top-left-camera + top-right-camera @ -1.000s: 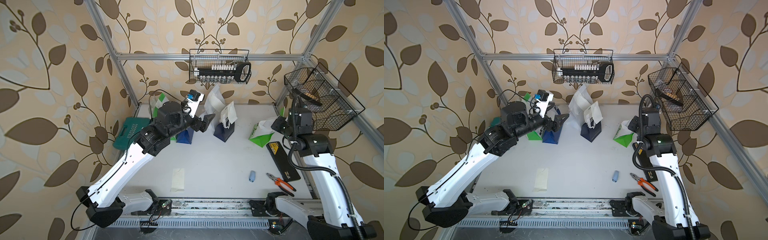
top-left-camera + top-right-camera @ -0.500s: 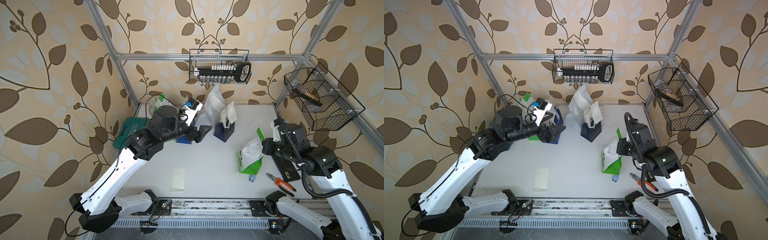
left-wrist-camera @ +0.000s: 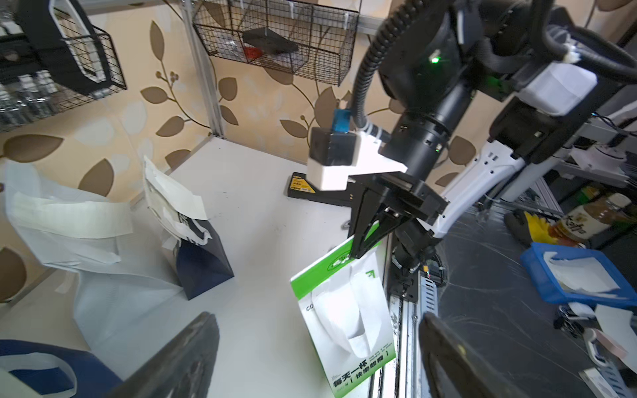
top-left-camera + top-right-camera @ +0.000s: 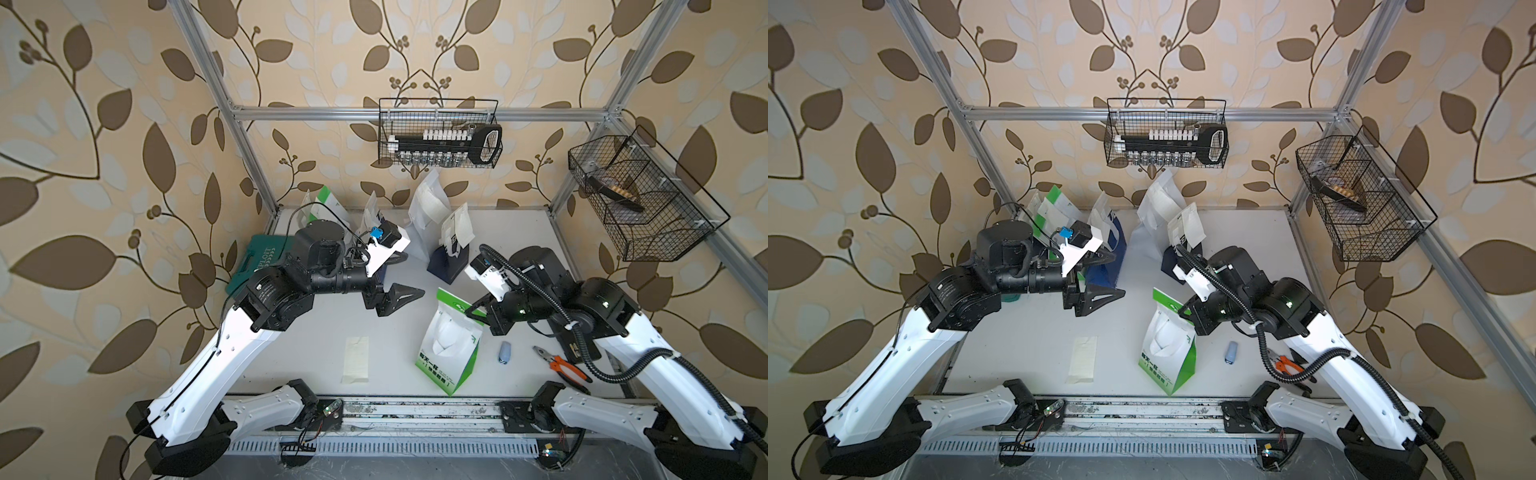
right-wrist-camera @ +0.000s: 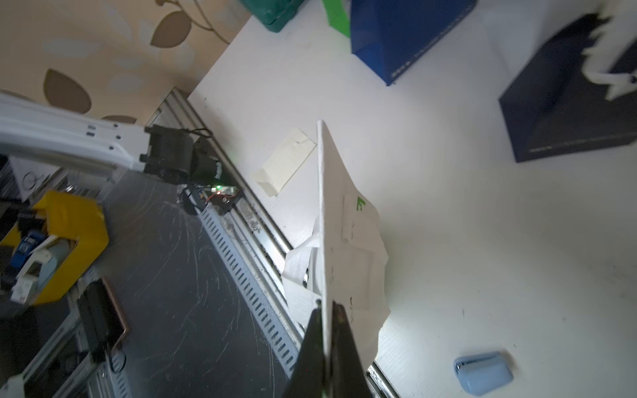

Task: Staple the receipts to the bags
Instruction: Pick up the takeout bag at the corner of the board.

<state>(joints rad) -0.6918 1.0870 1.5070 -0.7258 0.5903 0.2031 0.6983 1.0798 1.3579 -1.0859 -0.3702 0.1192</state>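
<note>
Toward the front of the table (image 4: 291, 345), right of centre:

- Green-and-white bag (image 4: 449, 353): upright and leaning. I cannot tell whether its base rests on the surface.
- Right gripper (image 3: 362, 251): jaws closed flat on the bag's top rim, near one corner.
- Left gripper (image 4: 413, 276): jaws spread wide and holding nothing, hovering over mid-table, apart from the bag.
- Loose receipt (image 4: 356, 359): flat on the table, on the left arm's side of the bag and not touching it.
- Stapler (image 4: 504, 352): small and pale blue, lying just beside the bag on the right arm's side.
- Other bags: at the back, among them a navy bag (image 4: 446, 266) with a slip at its top.

Handling note, as a judgement: the step in hand looks like bringing bag and slip together.
- Keep the pinch at the corner, so the middle of the rim stays free for paper and stapler.
- Set the bag down steadily.
- The slip is thin and lies flat; the left gripper should take the bag by its top rim instead.
</note>
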